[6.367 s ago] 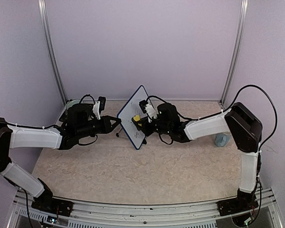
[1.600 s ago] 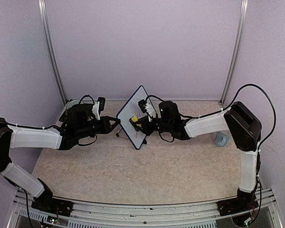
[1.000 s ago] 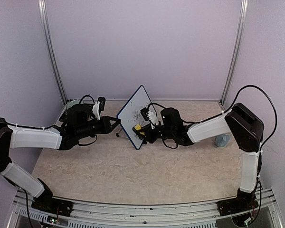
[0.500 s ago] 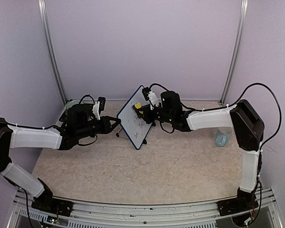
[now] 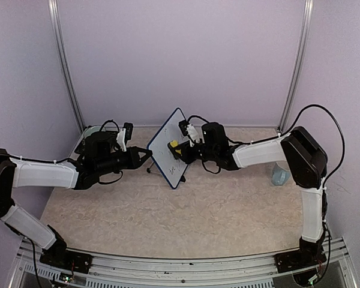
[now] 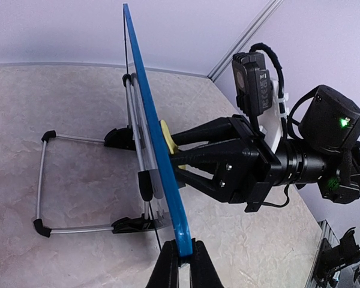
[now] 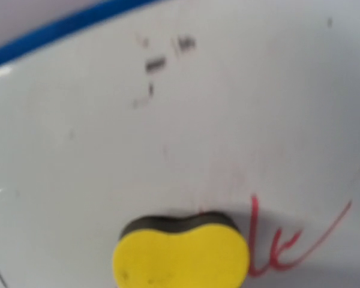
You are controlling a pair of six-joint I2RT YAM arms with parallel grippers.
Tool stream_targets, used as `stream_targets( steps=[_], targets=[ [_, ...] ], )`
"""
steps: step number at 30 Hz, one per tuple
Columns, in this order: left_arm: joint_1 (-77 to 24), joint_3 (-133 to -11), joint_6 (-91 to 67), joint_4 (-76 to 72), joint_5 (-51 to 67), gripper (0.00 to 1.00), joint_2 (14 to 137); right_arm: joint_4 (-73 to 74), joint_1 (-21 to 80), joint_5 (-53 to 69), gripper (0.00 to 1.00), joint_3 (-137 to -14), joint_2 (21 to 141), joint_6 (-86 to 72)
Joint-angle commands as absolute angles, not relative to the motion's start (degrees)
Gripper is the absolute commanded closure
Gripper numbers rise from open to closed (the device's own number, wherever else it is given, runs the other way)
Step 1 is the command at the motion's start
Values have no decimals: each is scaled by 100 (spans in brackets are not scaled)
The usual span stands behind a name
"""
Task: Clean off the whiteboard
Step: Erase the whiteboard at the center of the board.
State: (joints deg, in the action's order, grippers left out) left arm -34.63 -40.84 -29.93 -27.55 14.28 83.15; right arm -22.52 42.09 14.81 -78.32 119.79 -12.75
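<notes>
The whiteboard (image 5: 165, 149) stands tilted on its wire stand at the back middle of the table, its blue frame (image 6: 149, 123) seen edge-on in the left wrist view. My left gripper (image 6: 183, 259) is shut on the frame's near edge. My right gripper (image 5: 180, 150) is shut on a yellow sponge (image 5: 174, 144) and presses it against the white face (image 7: 168, 114). The sponge (image 7: 181, 252) has a dark pad touching the board, with red marker strokes (image 7: 282, 243) just to its right and faint black marks (image 7: 156, 63) above. The right fingers are hidden in the right wrist view.
A pale blue cup (image 5: 280, 175) stands by the right arm's elbow. A pale green object (image 5: 90, 129) lies at the back left corner. The board's wire stand (image 6: 41, 180) spreads over the table behind it. Metal posts rise at both back corners.
My right gripper swept the sponge from low on the board up to its upper part, then back down to the middle. The left arm and the board have not moved.
</notes>
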Motion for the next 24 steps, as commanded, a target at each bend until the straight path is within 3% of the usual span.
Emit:
stream_targets(
  steps=[1, 24],
  targets=[
    [-3525, -4113, -3056, -2927, 1663, 95, 8391, -1909, 4334, 1852, 94, -7498, 12051, -1322],
    [-3524, -4104, -3059, -2918, 1661, 95, 8332, -1968, 4527, 1661, 95, -6776, 11626, -1225]
  ],
)
